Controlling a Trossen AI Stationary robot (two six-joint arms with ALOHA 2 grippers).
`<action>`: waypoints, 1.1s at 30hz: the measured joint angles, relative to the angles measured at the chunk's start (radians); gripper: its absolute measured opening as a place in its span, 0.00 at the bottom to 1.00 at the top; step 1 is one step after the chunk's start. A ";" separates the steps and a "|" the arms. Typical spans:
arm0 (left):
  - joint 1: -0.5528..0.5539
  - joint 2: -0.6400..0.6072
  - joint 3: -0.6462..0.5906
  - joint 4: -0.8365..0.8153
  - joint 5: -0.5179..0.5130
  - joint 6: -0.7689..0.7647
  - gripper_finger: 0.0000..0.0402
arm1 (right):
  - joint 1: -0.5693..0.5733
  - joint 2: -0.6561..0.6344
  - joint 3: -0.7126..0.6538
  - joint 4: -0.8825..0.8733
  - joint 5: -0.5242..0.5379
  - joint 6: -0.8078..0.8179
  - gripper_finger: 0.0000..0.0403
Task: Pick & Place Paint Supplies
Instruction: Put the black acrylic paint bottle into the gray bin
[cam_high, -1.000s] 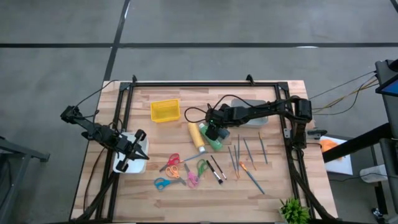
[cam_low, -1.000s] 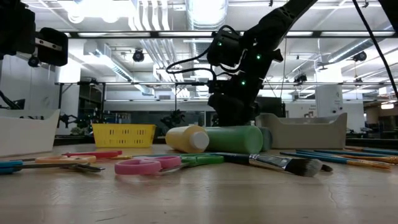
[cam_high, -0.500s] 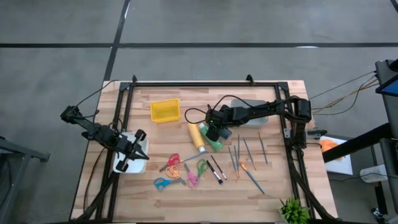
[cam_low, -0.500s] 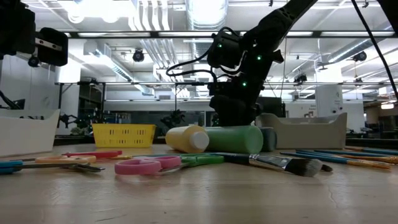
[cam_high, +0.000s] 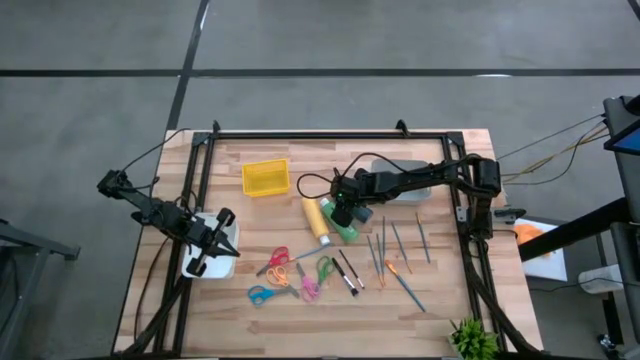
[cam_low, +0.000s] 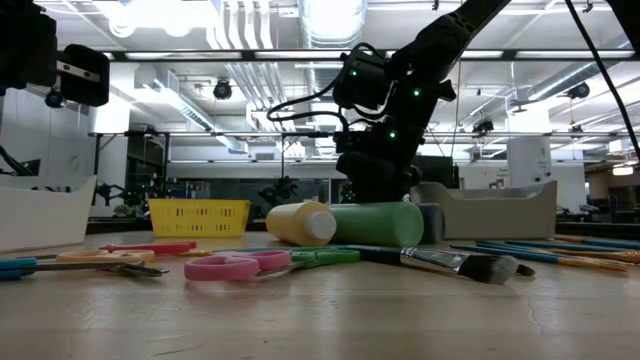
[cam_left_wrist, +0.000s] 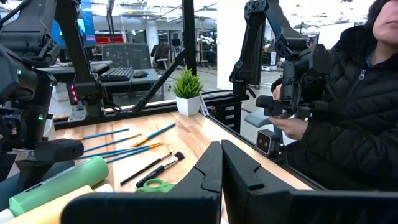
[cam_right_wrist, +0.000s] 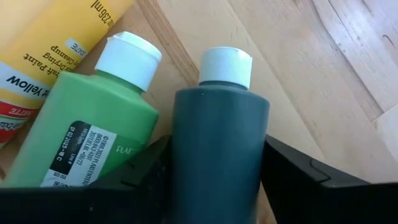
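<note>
The right gripper is reaching down over three paint bottles lying side by side near the middle of the wooden table, its dark fingers sitting on either side of the dark green bottle — flanking its body closely, though whether they are already pressing on it cannot be told. That bottle is lying with its white cap pointing away from the wrist, close beside the light green bottle next to it; the yellow bottle is lying just beyond the light green one. In the low view, the yellow bottle and the light green one are showing end-on and side-on in front of the arm, with a grey bin just behind them. Farther from the bottles, toward the table's right side, thin brushes and pens are lying scattered, while several scissors are lying near its front edge and a yellow basket is sitting toward the back. The left gripper is waiting well apart from the bottles at the table's left edge — fingers closed together, holding nothing, over a white bin.
</note>
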 joint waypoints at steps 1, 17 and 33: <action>0.000 0.000 0.000 0.000 0.000 0.000 0.00 | 0.000 0.000 0.000 0.000 0.000 0.000 0.50; 0.000 0.000 0.000 0.000 0.000 0.001 0.00 | 0.000 -0.019 0.018 0.004 0.001 -0.018 0.48; 0.000 0.000 0.000 0.000 0.000 0.003 0.00 | 0.000 -0.236 0.079 -0.180 0.009 -0.191 0.48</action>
